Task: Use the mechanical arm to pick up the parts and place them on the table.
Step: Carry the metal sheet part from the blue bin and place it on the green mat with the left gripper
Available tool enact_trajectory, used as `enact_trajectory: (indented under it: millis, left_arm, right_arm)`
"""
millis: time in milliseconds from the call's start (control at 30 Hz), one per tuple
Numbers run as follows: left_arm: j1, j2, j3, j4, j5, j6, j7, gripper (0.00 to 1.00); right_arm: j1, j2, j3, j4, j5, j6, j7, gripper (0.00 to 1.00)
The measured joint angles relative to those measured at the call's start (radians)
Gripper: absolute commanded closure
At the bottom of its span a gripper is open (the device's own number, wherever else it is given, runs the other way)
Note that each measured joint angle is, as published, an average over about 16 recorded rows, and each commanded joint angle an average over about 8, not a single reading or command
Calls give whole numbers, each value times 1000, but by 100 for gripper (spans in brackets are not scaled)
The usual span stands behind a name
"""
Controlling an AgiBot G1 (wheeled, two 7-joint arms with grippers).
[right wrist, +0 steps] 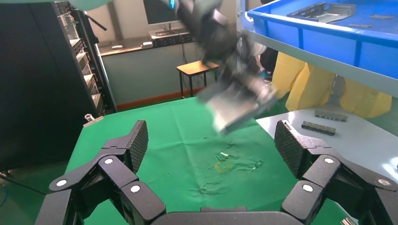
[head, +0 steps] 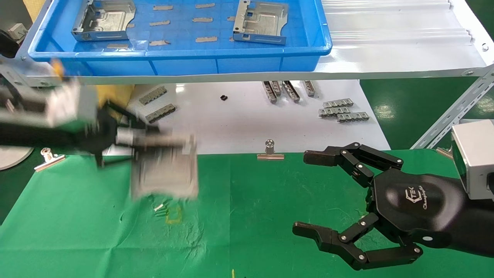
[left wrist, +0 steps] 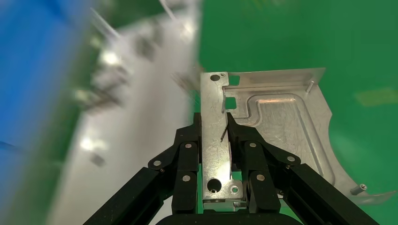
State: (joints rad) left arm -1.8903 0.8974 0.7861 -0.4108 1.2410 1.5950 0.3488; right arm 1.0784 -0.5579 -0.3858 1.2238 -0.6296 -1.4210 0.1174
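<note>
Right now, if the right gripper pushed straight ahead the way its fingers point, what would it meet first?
Likely nothing on the table: the open right gripper points across the bare green cloth toward the left gripper and its held part, which hang above the cloth. Depth is unclear.

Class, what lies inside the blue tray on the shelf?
Inside the blue tray: two metal brackets and several small grey strips. The tray's far end is out of view.

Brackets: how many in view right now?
3. Two in the blue bin: one at its left, one at its right. A third is held by the left gripper over the table.
</note>
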Motion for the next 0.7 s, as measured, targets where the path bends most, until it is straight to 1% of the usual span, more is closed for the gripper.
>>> enact_trajectory:
  millis: [133,300,333,367,400,567,600,667,700]
  left_arm:
    - [37,9,68,15,11,-12,33,100]
    - [61,50,118,95,35,-26,79,100]
    - [64,59,124,115,39,-30,89,98]
    - [67,69,129,133,43,-33,98,94]
    - [69,78,134,151,47,-37,107,88]
    - [78,115,147,229,61,-61,148,27]
    - [79,121,149,242,63,-67,154,16]
    - [83,132,152,267,66,-78,167,1]
    - [84,137,153,278,67,-84,173,0]
  right_arm:
    - [0,0,0,0,0,0,0,0]
    - [0,0,0,0,0,0,0,0]
    - [0,0,0,0,0,0,0,0]
    - [0,0,0,0,0,0,0,0]
    - [0,0,0,0,0,0,0,0]
    - [0,0,0,0,0,0,0,0]
    - [0,0,0,0,0,0,0,0]
    - [0,0,0,0,0,0,0,0]
    - [0,0,0,0,0,0,0,0]
